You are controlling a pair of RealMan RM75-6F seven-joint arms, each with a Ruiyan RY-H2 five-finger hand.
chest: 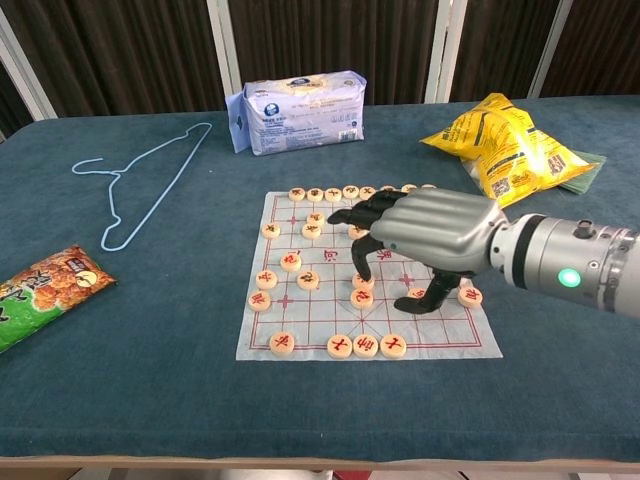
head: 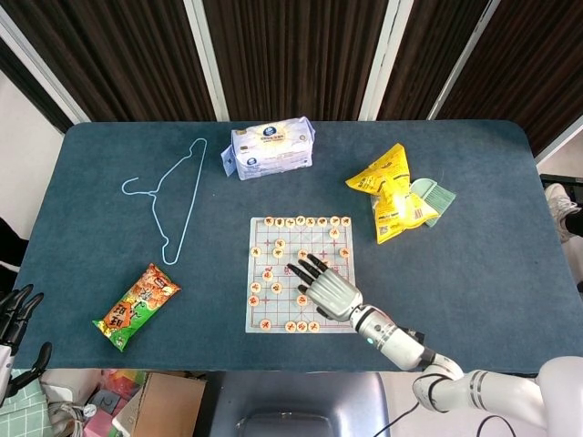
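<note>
The right hand [head: 326, 284] is being held low over the chess board [head: 301, 272], palm down, fingers [chest: 362, 214] spread apart and pointing toward the far side of the tabletop [head: 492, 191]. Nothing is being gripped in it; the thumb [chest: 425, 298] is being hung down toward the near edge of the board. In the chest view a round chess piece [chest: 362, 297] is being seen just under the fingers, and whether it is being touched cannot be told. The board itself is lying flat at the middle of the tabletop, nearer the front edge, with pale round pieces [head: 291, 221] being shown scattered across its grid and lined along its far and near rows.

The left hand [head: 15, 314] is being kept off the tabletop at the lower left corner of the head view, well apart from everything, fingers apart and nothing held.

Around the board: a yellow snack bag [head: 390, 191] is lying at the far right, with a green brush [head: 432, 195] partly tucked beneath it. A tissue pack [head: 271, 146] is standing at the far middle. A light blue hanger [head: 169, 194] is lying flat to the left, and an orange and green snack packet [head: 138, 305] is lying near the front left edge.
</note>
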